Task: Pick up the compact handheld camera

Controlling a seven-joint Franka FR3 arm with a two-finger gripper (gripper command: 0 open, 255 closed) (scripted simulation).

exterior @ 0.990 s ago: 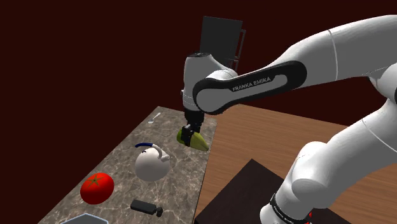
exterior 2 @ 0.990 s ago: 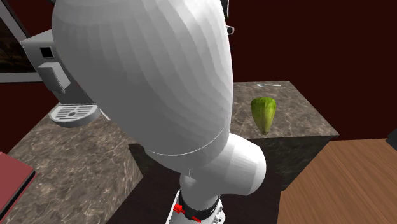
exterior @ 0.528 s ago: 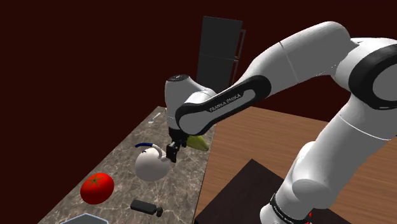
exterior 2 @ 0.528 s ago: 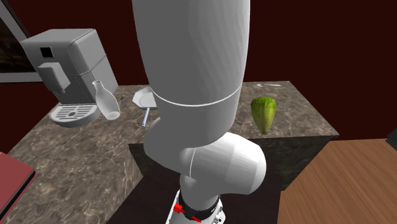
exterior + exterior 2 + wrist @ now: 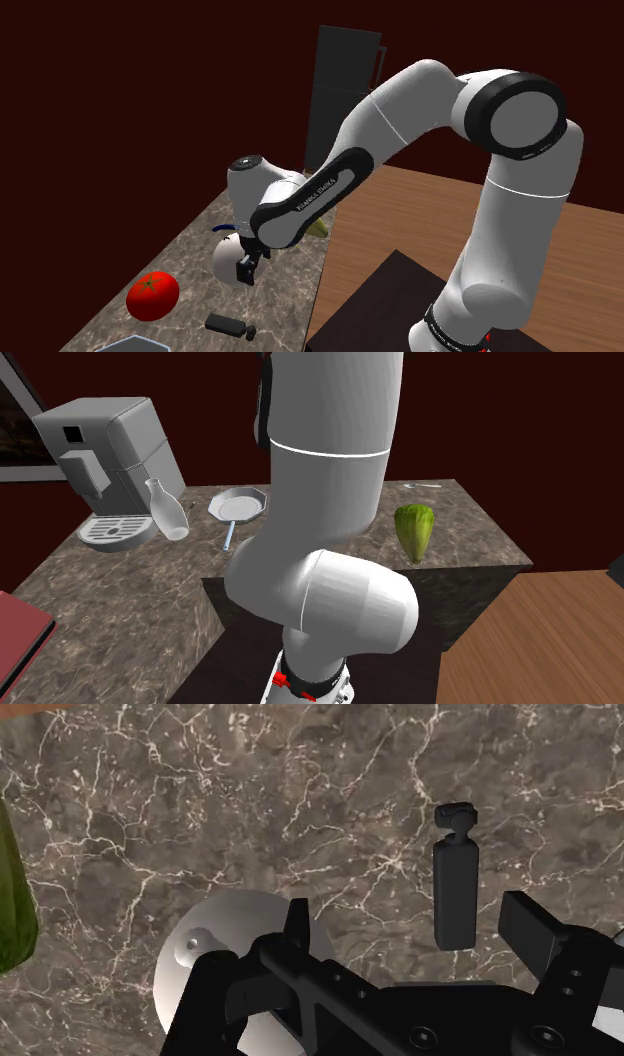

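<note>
The compact camera is a slim dark stick with a small head, lying flat on the marble counter near its front edge. In the wrist view the camera lies on the counter below the hand, between the fingers' lines and closer to one finger. My black gripper hangs above the counter, over a white teapot and short of the camera. The gripper is open and holds nothing.
A red tomato sits at the shoulder view's left of the camera. A green lettuce lies near the counter's edge. A coffee machine, a glass bottle and a pan stand on the same counter. Wooden floor lies beyond.
The hand has come down and toward the shoulder view's lower left, from over the lettuce to over the teapot, nearer the camera. The objects have not moved.
</note>
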